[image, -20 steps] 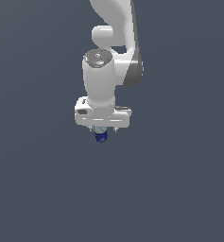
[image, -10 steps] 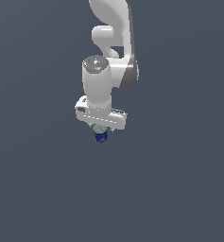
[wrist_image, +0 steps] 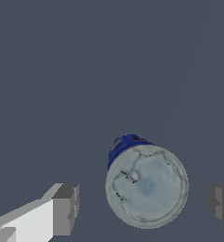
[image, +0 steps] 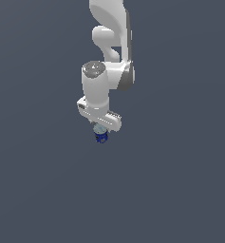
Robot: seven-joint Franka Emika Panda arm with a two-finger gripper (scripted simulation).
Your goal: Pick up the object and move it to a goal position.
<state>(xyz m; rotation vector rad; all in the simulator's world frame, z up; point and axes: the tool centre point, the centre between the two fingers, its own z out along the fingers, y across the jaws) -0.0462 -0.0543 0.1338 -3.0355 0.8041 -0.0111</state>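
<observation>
The object is a small blue tapered cup (image: 101,137) with a pale rim. It stands on the grey floor directly under my hand. In the wrist view I look down on its pale top (wrist_image: 146,186), with a blue wall showing at one side. My gripper (wrist_image: 144,208) is open and straddles the cup. One grey fingertip (wrist_image: 66,208) and the other (wrist_image: 221,204) stand on either side of the cup, each with a gap to it. In the exterior view my gripper (image: 101,132) is mostly hidden by the white hand.
Plain dark grey floor (image: 180,190) lies all around. The white arm (image: 111,38) rises above the hand toward the top of the exterior view. No other objects show.
The hand has shifted slightly to the exterior view's left and the upper arm has leaned the same way. The cup has stayed where it was.
</observation>
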